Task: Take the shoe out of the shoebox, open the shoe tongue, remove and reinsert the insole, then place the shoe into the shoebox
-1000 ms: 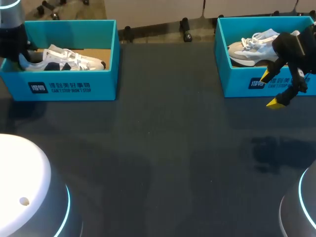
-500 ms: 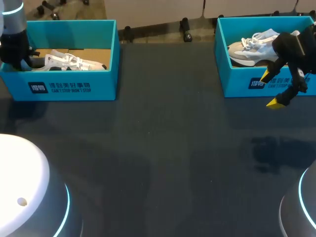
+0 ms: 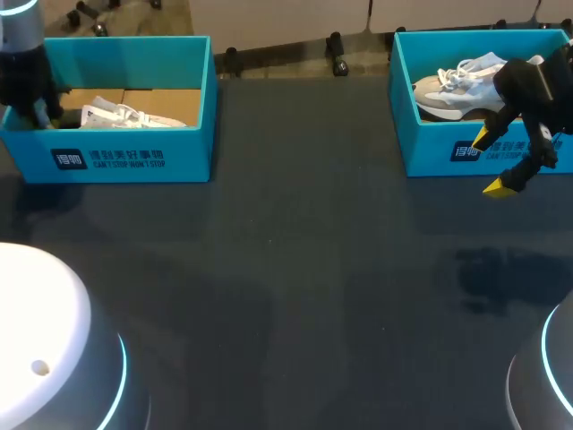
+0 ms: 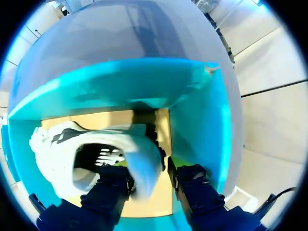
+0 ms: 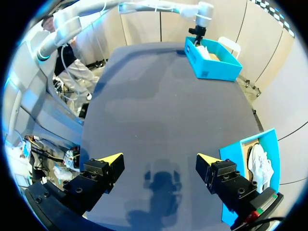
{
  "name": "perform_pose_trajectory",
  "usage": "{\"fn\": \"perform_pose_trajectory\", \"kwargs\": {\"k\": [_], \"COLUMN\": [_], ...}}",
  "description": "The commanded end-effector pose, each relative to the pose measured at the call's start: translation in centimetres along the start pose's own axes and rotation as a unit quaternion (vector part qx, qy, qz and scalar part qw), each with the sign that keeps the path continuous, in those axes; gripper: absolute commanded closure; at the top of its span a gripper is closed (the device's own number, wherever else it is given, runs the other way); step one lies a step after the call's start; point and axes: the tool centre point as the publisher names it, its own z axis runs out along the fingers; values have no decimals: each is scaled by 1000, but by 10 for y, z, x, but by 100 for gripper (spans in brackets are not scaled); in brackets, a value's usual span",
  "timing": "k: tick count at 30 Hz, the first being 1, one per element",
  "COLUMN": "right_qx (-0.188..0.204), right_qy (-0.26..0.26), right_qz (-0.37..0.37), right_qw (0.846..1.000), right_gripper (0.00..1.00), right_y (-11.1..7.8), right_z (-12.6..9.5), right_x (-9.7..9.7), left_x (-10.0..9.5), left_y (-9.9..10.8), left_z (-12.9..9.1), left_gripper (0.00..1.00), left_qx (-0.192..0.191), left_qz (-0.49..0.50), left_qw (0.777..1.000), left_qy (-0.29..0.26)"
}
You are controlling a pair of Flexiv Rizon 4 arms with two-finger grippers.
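White shoe (image 4: 57,149) just let go by left claw (image 4: 150,175) — inside shoebox (image 4: 202,125); right claw (image 5: 158,159) spread.

Shining softly from overhead, casting faint soft-edged shadows across the dark table (image 3: 295,296), glaring white off the left arm (image 3: 36,322).

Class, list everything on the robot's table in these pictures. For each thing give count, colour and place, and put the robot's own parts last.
table: one, dark grey, under everything.
shoeboxes: two, turquoise, open. The left shoebox is at the far left, the right shoebox at the far right.
shoes: two. The white shoe lies in the left shoebox, the grey shoe with white laces in the right shoebox.
left hand: one, black, inside the left shoebox at the white shoe's heel.
right hand: one, black with yellow tips, open, above the table by the right shoebox's front wall.
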Motion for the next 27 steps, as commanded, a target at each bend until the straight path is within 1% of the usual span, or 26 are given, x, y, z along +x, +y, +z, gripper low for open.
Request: {"fn": "perform_pose_trajectory", "kwargs": {"k": [1, 3, 4, 6, 7, 8, 9, 10, 11, 17, 21, 25, 27], "right_qx": [1, 1, 1, 1, 1, 1, 1, 1, 1, 1, 1, 1, 2], "right_qy": [1, 1, 1, 1, 1, 1, 1, 1, 1, 1, 1, 1, -8], "right_qz": [0, 0, 0, 0, 0, 0, 0, 0, 0, 0, 0, 0, 2], "right_qw": [1000, 1000, 1000, 1000, 1000, 1000, 1000, 1000, 1000, 1000, 1000, 1000, 1000], "right_gripper": [0, 0, 0, 0, 0, 0, 0, 0, 0, 0, 0, 0, 0], "right_y": [0, 0, 0, 0, 0, 0, 0, 0, 0, 0, 0, 0, -2], "right_z": [1, 1, 1, 1, 1, 1, 1, 1, 1, 1, 1, 1, -4], "right_x": [-1, -1, -1, -1, -1, -1, -1, -1, -1, -1, -1, -1, -11], "left_x": [0, -2, -3, -4, -4, -5, -5, -6, -6, -9, -11, -15, -16], "left_y": [-6, -5, -5, -6, -6, -7, -7, -8, -8, -11, -18, -26, -30], "left_z": [-20, -27, -31, -40, -44, -49, -53, -58, -63, -93, -113, -129, -135], "left_gripper": [51, 44, 44, 40, 35, 27, 13, 4, 0, 0, 0, 0, 0], "left_qx": [-5, -4, -5, -6, -7, -11, -12, -13, -15, -27, -33, -36, -34], "left_qz": [3, 4, 4, 4, 5, 4, 4, 4, 3, -19, -38, -70, -78], "left_qw": [1000, 1000, 1000, 1000, 1000, 1000, 1000, 1000, 999, 999, 998, 997, 996], "left_qy": [-7, -14, -15, -19, -21, -23, -23, -26, -28, -41, -47, -29, -26]}}
